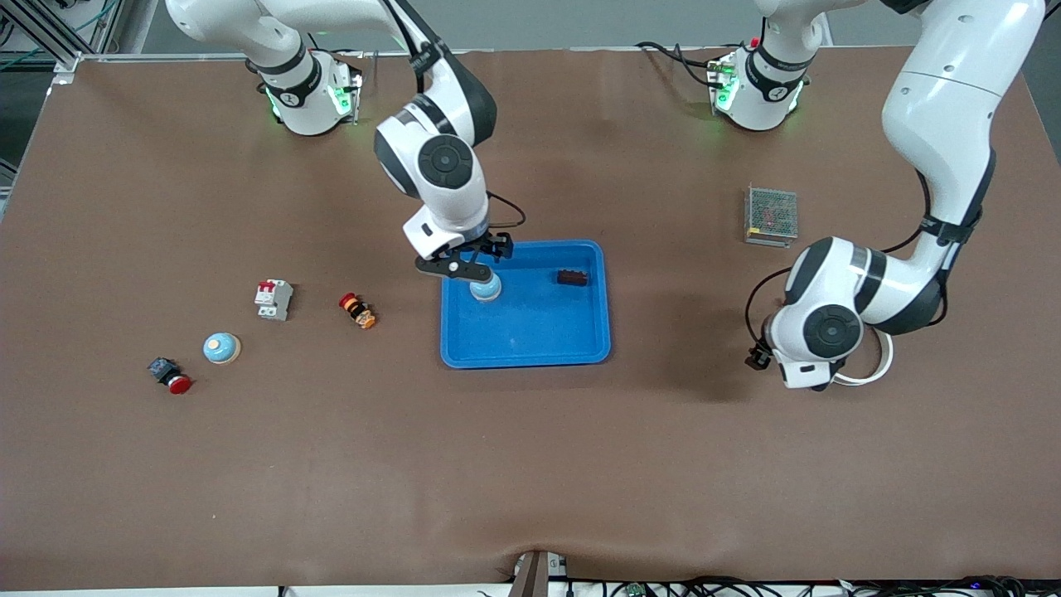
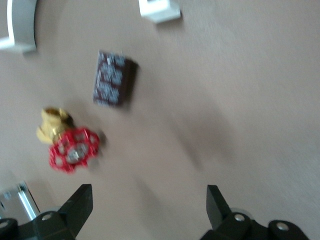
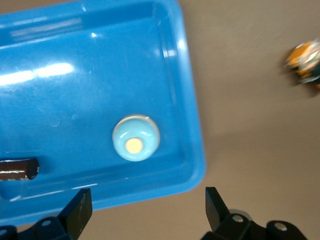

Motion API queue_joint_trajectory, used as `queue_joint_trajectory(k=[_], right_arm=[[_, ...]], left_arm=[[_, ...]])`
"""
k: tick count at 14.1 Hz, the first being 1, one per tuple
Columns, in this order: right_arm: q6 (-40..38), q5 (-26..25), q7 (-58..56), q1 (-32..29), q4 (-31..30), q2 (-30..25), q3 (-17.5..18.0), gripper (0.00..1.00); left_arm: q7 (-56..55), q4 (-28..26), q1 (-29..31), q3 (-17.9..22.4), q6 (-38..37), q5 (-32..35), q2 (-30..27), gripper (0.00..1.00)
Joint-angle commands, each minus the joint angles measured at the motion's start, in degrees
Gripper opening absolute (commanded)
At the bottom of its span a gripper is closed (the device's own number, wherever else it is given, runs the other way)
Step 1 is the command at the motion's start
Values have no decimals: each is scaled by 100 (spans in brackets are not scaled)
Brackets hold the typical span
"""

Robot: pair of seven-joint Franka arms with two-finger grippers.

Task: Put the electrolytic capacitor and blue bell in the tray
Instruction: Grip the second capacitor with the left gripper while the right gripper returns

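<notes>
The bright-blue tray (image 1: 530, 348) lies mid-table. A light-blue bell (image 1: 486, 288) sits in it near the corner toward the right arm's base. It also shows in the right wrist view (image 3: 135, 138). A dark cylindrical capacitor (image 1: 572, 277) lies in the tray toward the left arm's end, also seen in the right wrist view (image 3: 17, 169). My right gripper (image 3: 147, 210) is open and empty, above the tray's rim (image 3: 197, 150) beside the bell. My left gripper (image 2: 147, 207) is open and empty over bare table at the left arm's end.
A second blue bell (image 1: 222, 348), a circuit breaker (image 1: 273, 298), an orange-red button (image 1: 357, 310) and a red push button (image 1: 170, 376) lie toward the right arm's end. A mesh metal box (image 1: 772, 215) and white ring (image 1: 874, 365) lie near the left arm. The left wrist view shows a red valve (image 2: 70, 150) and dark block (image 2: 114, 80).
</notes>
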Motion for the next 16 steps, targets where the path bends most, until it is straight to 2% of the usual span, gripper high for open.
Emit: queue_joint_trajectory(k=[1, 4, 7, 11, 16], right_arm=[[-476, -105, -791, -422, 27, -408, 33, 100], [-829, -438, -1792, -994, 142, -680, 33, 100], [-847, -781, -2846, -1512, 116, -865, 33, 100], [-794, -782, -4577, -2426, 125, -892, 41, 100], [-680, -756, -6204, -3314, 107, -840, 50, 100]], left_arm=[[428, -134, 290, -53, 163, 128, -42, 100], [429, -370, 403, -53, 532, 286, -69, 94], [429, -626, 641, -53, 884, 865, -60, 94], [447, -653, 764, -53, 911, 1034, -51, 94], [763, -731, 958, -53, 1060, 1042, -51, 82]])
